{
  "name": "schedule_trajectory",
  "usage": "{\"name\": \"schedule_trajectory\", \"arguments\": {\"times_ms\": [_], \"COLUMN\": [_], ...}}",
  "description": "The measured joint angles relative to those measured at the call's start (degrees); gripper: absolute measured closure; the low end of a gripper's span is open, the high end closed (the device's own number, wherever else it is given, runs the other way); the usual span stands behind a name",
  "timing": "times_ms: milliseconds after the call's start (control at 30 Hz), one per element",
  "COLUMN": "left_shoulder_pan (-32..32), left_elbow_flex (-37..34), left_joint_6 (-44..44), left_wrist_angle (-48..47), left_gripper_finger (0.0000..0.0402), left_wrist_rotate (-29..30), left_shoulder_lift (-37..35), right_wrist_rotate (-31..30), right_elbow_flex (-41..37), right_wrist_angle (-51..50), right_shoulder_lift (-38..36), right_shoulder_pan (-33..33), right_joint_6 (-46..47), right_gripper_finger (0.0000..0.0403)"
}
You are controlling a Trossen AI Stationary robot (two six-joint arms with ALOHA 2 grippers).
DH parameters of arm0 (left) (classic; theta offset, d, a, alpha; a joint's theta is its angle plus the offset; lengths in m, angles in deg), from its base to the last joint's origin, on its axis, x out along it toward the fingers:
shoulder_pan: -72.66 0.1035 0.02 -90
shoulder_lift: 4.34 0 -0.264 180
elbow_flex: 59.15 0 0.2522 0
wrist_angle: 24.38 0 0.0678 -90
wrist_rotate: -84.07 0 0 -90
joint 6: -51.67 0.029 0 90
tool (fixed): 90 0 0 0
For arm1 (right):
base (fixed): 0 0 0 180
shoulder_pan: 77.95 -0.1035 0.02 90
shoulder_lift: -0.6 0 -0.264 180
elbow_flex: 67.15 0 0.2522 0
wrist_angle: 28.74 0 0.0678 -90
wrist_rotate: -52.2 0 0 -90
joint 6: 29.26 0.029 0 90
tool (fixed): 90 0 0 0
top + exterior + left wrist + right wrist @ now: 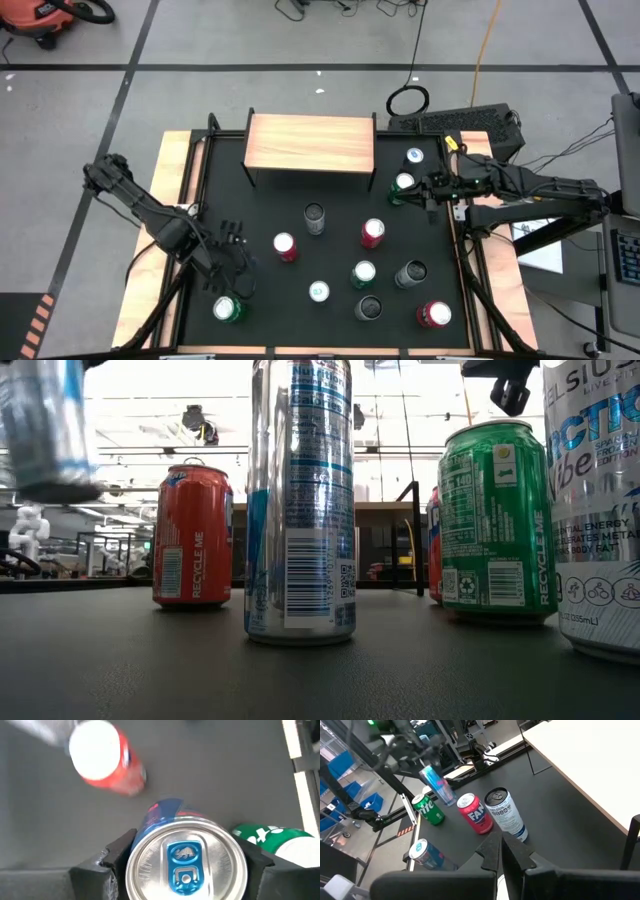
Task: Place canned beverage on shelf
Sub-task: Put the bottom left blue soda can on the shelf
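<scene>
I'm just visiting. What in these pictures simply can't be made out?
- Blue can held in the left pincer: in the high view the pincer and arm hide it; in the low view it is blurred and cut off by the top edge.
- White can, low view: the right edge cuts off its label.
- Space under the shelf, high view: the shelf's own board covers it.

Black table [330, 240] with scattered cans [372, 233], shelf [311, 143].

Overhead looks straight down, low sits level among cans, wrists look close; all share the tabletop [330, 240].
</scene>
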Motion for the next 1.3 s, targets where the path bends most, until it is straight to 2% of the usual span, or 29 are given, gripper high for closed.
{"name": "schedule_trajectory", "arguments": {"times_ms": [267,467,733,967,1133,1300], "left_shoulder_pan": [2.97,5.32,8.37,9.73,9.73,9.73], "left_elbow_flex": [6.56,9.38,9.84,9.84,9.84,9.84], "left_joint_6": [21.6,34.75,47.12,58.94,70.02,77.51], "left_wrist_angle": [1.3,2.84,4.67,6.91,10.53,13.29], "left_gripper_finger": [0.0173,0.0173,0.0173,0.0173,0.0173,0.0173], "left_wrist_rotate": [-0.04,0.22,-1.82,-0.83,2.67,7.31], "left_shoulder_lift": [0.02,0.04,0.04,0.04,0.04,0.32], "right_wrist_rotate": [0.46,6.78,13.78,18.03,18.1,18.0], "right_elbow_flex": [0.0,0.0,0.0,0.0,2.06,8.64], "right_wrist_angle": [0.25,5.33,15.75,27.74,31.7,30.8], "right_shoulder_lift": [0.01,2.12,9.31,18.18,24.84,32.52], "right_shoulder_pan": [-0.01,0.01,-0.01,-0.51,-1.88,-2.72], "right_joint_6": [2.32,3.71,6.2,9.62,7.1,0.34], "right_gripper_finger": [0.0403,0.0403,0.0403,0.0398,0.0361,0.0284]}}
